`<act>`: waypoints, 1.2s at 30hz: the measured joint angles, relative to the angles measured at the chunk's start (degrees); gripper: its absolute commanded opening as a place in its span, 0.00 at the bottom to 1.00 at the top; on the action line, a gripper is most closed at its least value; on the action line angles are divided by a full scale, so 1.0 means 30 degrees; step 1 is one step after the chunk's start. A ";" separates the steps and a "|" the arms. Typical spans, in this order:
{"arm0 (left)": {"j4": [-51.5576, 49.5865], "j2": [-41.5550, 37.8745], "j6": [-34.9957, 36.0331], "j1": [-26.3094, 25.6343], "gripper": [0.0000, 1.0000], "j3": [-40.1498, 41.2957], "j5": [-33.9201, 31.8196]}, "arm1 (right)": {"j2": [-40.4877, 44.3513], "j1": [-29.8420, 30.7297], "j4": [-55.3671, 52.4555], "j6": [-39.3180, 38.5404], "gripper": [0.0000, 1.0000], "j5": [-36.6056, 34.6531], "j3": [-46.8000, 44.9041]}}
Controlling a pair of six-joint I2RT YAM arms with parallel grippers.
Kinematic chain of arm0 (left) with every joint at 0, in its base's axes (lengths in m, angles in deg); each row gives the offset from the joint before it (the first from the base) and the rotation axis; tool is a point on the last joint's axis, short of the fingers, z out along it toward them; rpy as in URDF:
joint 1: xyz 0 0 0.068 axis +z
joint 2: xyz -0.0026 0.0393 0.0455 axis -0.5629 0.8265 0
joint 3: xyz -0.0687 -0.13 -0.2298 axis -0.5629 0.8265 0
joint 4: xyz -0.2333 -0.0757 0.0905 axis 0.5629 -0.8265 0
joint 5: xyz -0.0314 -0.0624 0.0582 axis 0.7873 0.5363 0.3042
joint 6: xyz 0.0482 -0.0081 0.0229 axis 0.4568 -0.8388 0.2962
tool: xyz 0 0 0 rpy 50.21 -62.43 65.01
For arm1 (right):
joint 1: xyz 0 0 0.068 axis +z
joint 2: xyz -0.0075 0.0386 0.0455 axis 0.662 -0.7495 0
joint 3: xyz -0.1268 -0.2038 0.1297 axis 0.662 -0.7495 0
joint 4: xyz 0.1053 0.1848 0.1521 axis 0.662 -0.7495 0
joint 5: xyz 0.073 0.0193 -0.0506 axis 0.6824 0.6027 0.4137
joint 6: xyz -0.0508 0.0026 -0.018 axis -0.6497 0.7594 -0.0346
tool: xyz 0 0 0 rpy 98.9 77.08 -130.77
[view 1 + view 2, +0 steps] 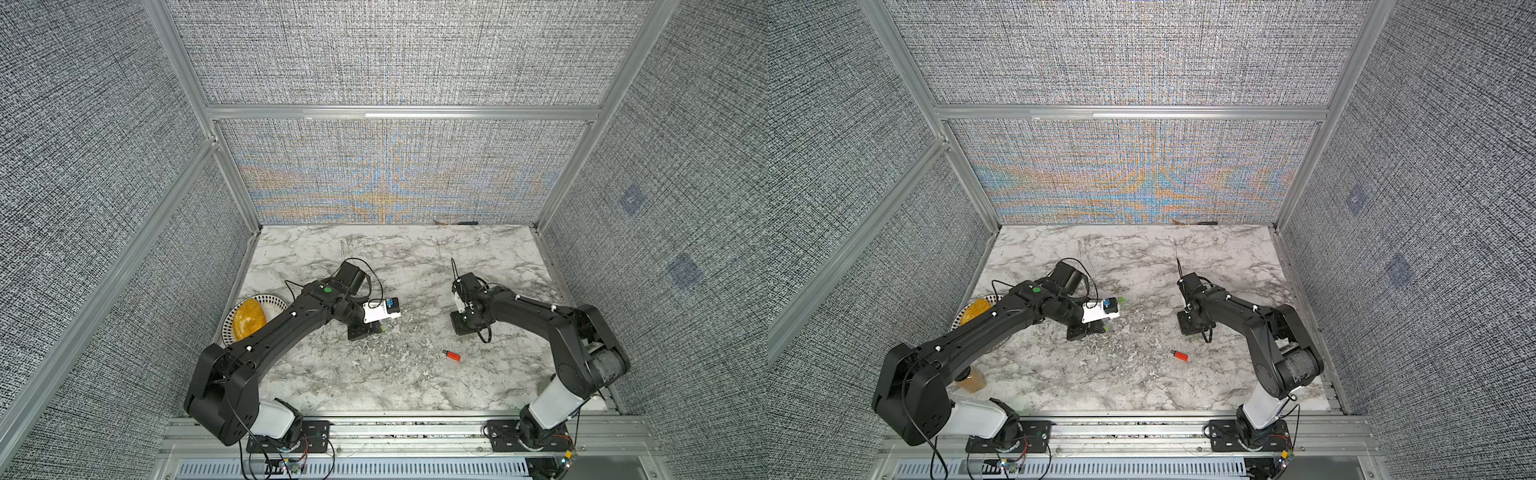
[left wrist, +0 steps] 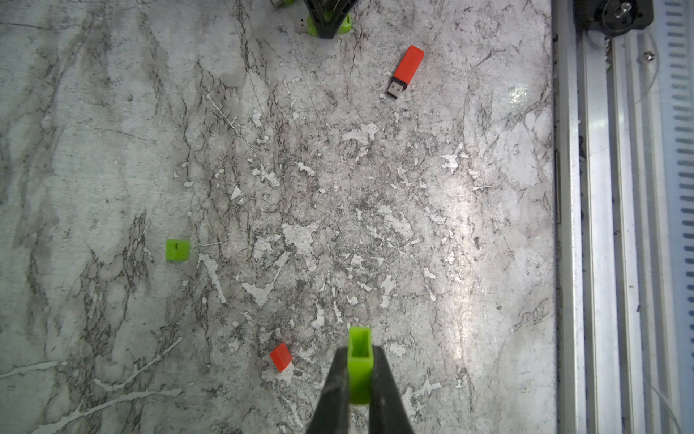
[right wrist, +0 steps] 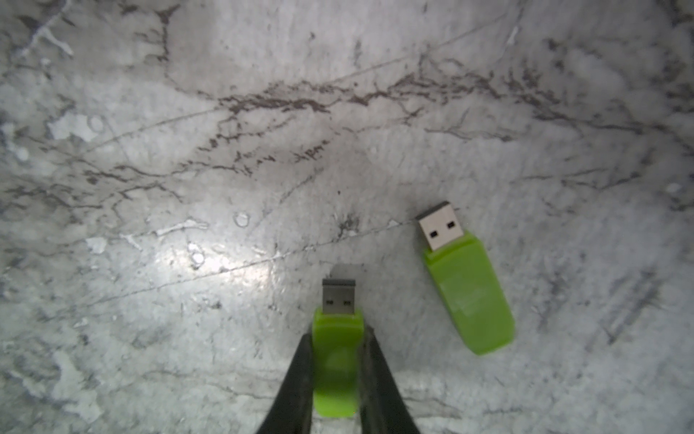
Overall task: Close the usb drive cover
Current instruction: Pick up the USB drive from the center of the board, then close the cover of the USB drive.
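Note:
The red-orange usb drive (image 1: 453, 355) (image 1: 1179, 355) lies uncapped on the marble table between the arms, nearer the right one; the left wrist view shows its metal plug bare (image 2: 407, 69). The small red cover (image 2: 281, 356) lies on the table just beside my left gripper (image 2: 359, 353), apart from it. That gripper is shut on a bright green cap (image 2: 359, 360), open end pointing outward. My right gripper (image 3: 338, 334) holds a green stick (image 3: 336, 360) between its fingers, plug forward, low over the table.
A second green stick (image 3: 465, 293) lies next to the held one. A loose green cap (image 2: 177, 250) sits farther off. A patterned plate (image 1: 272, 303) with a yellow item is at the table's left edge. An aluminium rail (image 2: 601, 225) runs along the front.

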 measured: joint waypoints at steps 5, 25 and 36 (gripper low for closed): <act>0.0007 0.0291 -0.0393 0.0364 0.00 -0.0226 0.0568 | 0.0590 0.0044 -0.0226 -0.0168 0.14 0.0270 -0.0175; -0.4765 0.5115 -0.2637 0.1909 0.02 -0.8000 0.4350 | 1.2939 0.2426 0.7905 -1.8447 0.08 0.1851 -0.5231; -0.8021 0.7563 -0.3628 0.1464 0.02 -1.1402 0.4503 | 1.1125 0.6040 0.8306 -2.3693 0.08 -0.1209 -0.3730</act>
